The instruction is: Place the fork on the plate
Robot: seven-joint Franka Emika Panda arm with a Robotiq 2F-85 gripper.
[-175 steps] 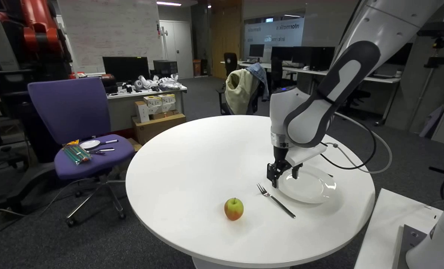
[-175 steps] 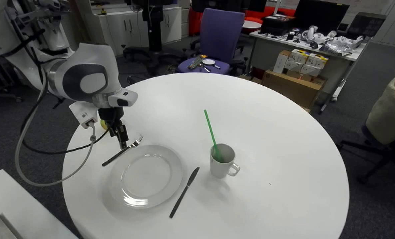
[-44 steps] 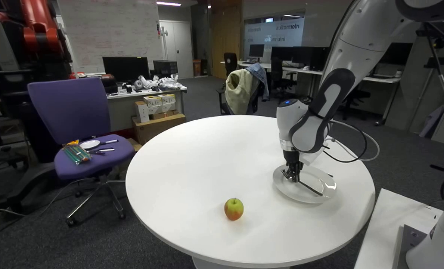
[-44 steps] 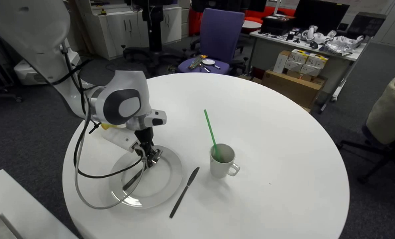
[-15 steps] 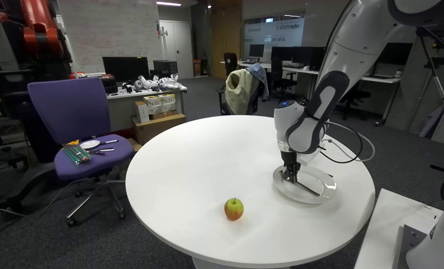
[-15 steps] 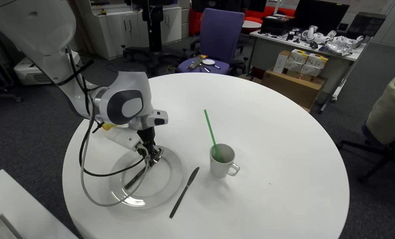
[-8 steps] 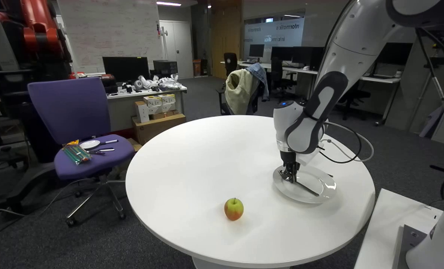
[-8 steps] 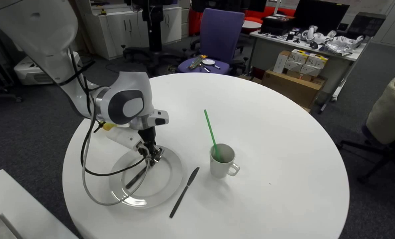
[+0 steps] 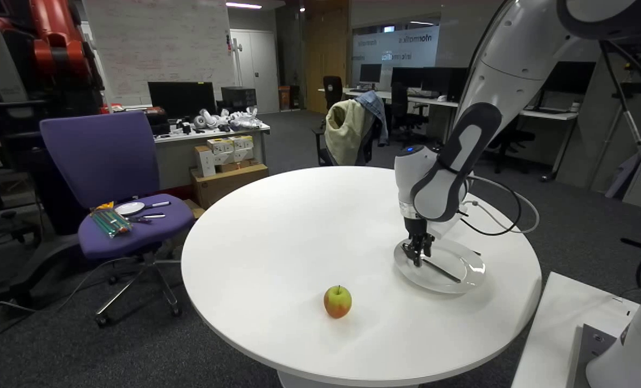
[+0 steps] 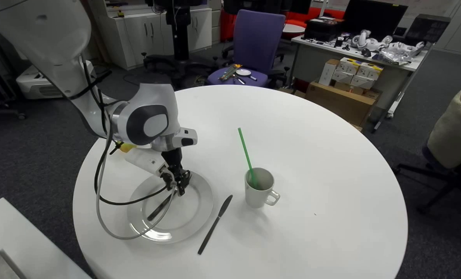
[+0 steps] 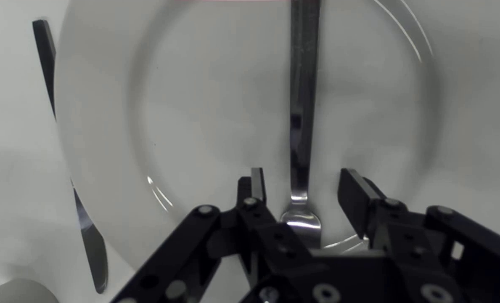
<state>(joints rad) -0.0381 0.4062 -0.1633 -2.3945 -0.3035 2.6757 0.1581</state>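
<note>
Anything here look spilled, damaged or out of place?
Nothing spilled or damaged shows. The fork lies on the plate, the end effector open around it; the mug stands upright. Only a tiny dark speck stands out against the white table, too small to identify.

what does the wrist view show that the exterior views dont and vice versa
Only the wrist view clearly shows a gap on each side of the fork, inside the open gripper.

Only the exterior views show the apple and the purple chair, and, in an exterior view, the green straw.

All share the plate with the fork on it, the gripper, and at least part of the knife.
</note>
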